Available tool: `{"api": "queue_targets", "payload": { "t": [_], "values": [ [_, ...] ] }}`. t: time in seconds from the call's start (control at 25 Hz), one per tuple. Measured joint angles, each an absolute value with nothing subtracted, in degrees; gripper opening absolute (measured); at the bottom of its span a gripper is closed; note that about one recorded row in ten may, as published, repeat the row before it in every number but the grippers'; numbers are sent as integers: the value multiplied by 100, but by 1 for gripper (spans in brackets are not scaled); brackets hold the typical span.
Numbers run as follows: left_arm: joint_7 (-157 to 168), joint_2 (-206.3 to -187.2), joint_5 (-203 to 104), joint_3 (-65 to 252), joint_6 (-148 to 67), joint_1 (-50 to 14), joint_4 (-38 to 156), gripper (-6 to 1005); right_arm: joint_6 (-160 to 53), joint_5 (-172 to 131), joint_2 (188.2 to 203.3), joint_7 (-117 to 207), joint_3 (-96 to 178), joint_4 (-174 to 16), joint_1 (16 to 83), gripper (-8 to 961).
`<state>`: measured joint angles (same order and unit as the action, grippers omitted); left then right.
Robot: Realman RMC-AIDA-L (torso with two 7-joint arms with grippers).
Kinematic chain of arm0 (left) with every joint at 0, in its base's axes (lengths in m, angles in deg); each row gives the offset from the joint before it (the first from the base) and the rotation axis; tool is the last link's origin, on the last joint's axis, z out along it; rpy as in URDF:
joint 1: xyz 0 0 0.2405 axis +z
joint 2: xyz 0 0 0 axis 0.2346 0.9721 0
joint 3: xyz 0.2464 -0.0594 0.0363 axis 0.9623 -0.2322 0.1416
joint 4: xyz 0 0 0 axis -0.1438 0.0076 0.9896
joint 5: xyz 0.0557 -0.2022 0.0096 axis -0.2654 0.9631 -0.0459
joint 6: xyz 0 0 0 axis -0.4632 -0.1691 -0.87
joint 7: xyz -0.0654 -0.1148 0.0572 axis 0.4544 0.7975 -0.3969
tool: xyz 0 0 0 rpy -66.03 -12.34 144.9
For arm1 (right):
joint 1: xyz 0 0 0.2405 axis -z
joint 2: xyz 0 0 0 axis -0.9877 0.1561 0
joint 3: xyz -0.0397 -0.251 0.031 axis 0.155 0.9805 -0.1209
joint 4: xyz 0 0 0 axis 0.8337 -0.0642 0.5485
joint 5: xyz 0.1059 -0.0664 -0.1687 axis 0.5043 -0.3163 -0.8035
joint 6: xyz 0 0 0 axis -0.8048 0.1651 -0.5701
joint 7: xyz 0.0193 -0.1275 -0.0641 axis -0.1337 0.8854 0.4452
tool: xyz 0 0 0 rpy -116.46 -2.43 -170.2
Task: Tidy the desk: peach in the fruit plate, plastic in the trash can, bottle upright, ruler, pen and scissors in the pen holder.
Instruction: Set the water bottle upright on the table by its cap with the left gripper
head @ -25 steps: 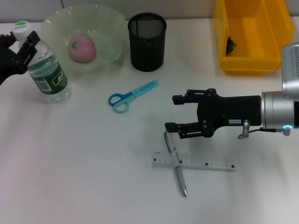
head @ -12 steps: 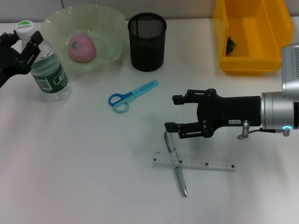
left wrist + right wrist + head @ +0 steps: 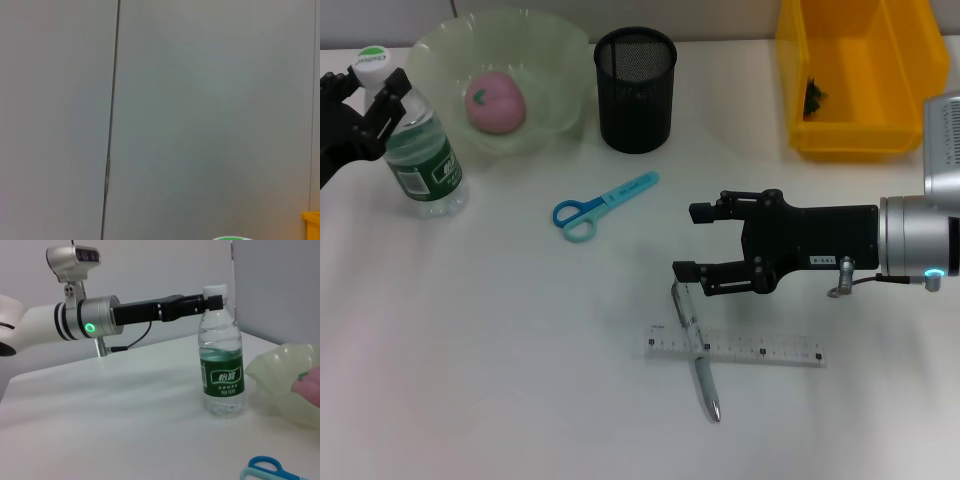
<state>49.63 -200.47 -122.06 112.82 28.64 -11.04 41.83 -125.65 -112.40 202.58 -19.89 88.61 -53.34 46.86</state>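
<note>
The clear bottle [image 3: 422, 145] [image 3: 222, 371] stands upright on the white desk [image 3: 500, 350] at the far left. My left gripper [image 3: 362, 92] [image 3: 214, 301] is shut on its neck just under the white and green cap. The pink peach [image 3: 495, 101] lies in the pale green fruit plate [image 3: 560, 55]. Light blue scissors [image 3: 603, 205] lie mid-desk. The silver pen [image 3: 697, 352] lies crossed over the clear ruler [image 3: 760, 349]. My right gripper [image 3: 686, 241] hovers open and empty, just beyond the pen's far end. The black mesh pen holder [image 3: 635, 90] stands at the back. A dark plastic scrap [image 3: 813, 97] lies in the yellow trash can [image 3: 865, 130].
The fruit plate stands close beside the bottle. In the right wrist view, the plate's rim [image 3: 280, 372] and the scissors' handle [image 3: 267, 466] show near the bottle. The left wrist view shows a grey wall and a sliver of the bottle cap [image 3: 231, 238].
The bottle stands about as it did a second ago, its neck still held by my left gripper. My right arm has not moved.
</note>
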Motion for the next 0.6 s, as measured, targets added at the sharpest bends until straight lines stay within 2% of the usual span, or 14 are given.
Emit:
{"api": "queue_targets", "payload": {
  "t": [0.2,0.6],
  "values": [
    [4969,-20036,-12236,11314,2762,-1111,4220,429,-12566,-11240,20258,-1990,8831,-5334,4683,798],
    [5008,-20033,-12231,11307,2824,-1099,4213,520,-12565,-11240,20258,-2006,8819,-5334,4683,798]
  ]
}}
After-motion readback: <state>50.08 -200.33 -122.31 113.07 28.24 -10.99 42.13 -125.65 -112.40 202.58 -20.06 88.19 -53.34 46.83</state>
